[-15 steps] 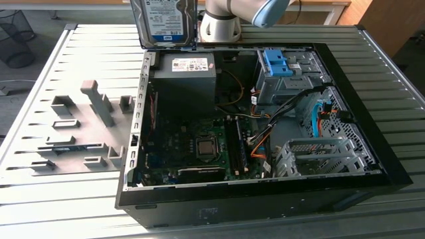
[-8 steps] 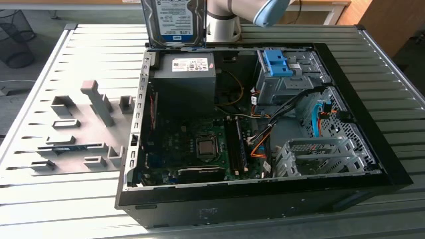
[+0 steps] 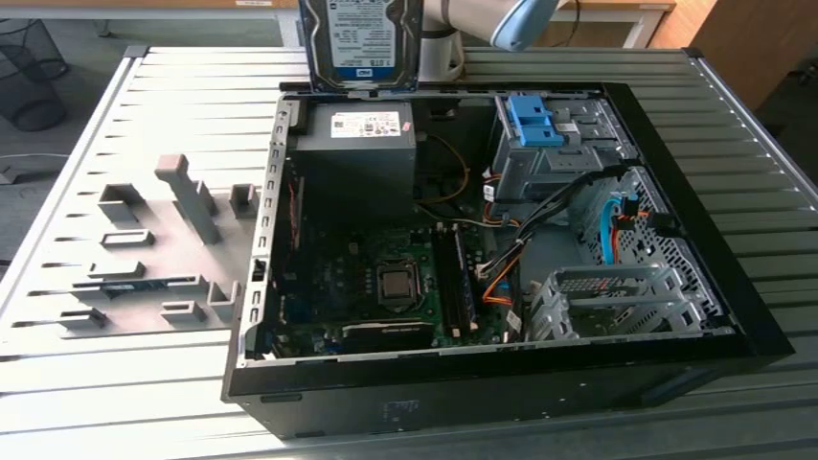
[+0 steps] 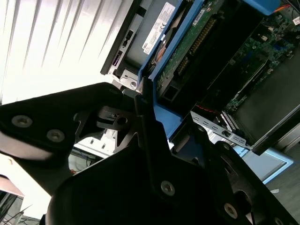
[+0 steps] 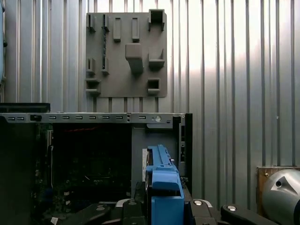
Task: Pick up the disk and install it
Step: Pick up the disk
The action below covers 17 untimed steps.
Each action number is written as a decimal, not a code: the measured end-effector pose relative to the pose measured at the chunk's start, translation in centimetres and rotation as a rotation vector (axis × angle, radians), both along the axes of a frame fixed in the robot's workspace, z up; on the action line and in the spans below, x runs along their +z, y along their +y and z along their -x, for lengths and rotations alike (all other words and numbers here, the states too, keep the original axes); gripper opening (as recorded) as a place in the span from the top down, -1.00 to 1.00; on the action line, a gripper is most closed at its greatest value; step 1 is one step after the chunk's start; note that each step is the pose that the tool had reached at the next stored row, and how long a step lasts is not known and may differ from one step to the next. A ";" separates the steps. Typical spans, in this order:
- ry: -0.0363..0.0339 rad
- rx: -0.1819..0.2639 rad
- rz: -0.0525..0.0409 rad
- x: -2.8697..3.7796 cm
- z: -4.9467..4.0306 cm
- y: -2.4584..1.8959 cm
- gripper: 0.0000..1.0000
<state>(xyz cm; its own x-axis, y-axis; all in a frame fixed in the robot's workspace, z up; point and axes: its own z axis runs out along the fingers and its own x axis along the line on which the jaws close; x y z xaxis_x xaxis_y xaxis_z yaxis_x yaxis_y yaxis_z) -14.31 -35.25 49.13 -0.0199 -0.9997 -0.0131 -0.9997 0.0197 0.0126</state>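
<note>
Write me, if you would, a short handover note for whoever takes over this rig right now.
The gripper is shut on the disk, clamping its blue carrier.
Disk: upright at the edge of the open computer case, beside the power supply.
Done: disk picked up.
Left: installation; the disk is not yet seated inside the case.

Slatted metal table; wire bin; grey floor.

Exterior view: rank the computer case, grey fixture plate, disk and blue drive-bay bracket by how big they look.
1. computer case
2. grey fixture plate
3. disk, although the picture's top edge cuts it off and it stands above the case, so this place is less sure
4. blue drive-bay bracket
</note>
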 end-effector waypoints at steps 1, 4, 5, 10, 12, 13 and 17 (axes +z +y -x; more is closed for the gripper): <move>0.0000 0.000 0.0000 0.00 -0.16 0.00 0.27; 0.0001 0.000 0.0000 0.00 -0.47 0.00 0.27; 0.0000 0.000 0.0000 0.00 -0.47 0.00 0.27; -0.0001 0.000 0.0000 0.00 -0.51 -0.01 0.27; 0.0000 0.000 0.0000 0.00 -0.51 -0.04 0.27; -0.0001 0.000 -0.0001 0.00 -0.51 -0.08 0.27; 0.0000 0.000 0.0000 0.00 -0.51 -0.30 0.27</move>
